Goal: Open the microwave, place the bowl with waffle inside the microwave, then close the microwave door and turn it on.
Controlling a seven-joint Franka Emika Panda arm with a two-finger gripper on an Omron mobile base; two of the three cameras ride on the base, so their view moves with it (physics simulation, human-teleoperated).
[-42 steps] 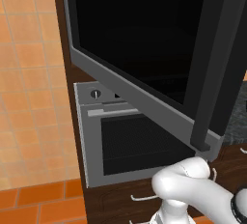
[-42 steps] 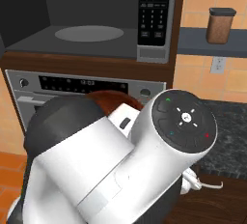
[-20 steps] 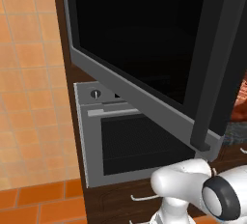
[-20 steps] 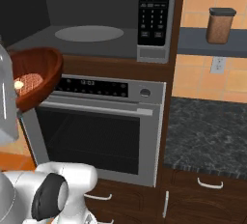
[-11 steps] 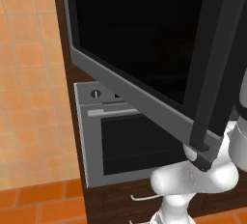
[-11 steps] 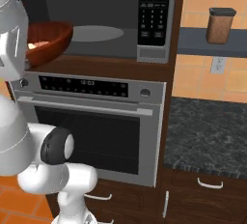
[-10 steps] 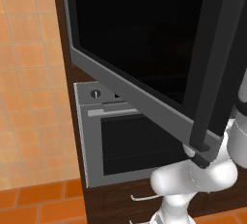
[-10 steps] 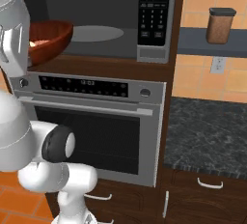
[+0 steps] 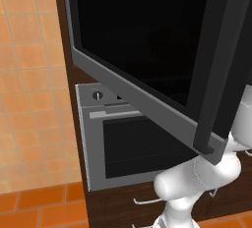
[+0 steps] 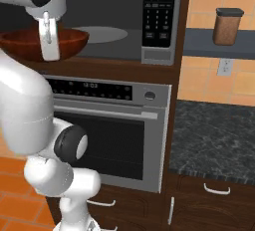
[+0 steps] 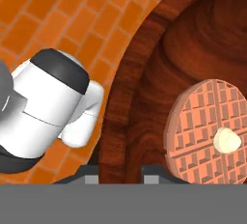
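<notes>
Legible clock digits on the oven display; bowl [image 10: 42, 43] with waffle [image 11: 207, 129]

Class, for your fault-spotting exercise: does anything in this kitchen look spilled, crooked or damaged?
Nothing stands out. The bowl sits level in the gripper at the open microwave, the waffle lies flat inside it, and the door is swung wide.

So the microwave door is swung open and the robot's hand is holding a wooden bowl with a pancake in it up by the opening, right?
Nearly. What lies in the wooden bowl is a waffle, not a pancake: the hand view shows its grid of squares and a small pale pat on top. The rest stands: the microwave door is swung open, and in the right base view the hand grips the bowl's rim by the opening.
</notes>
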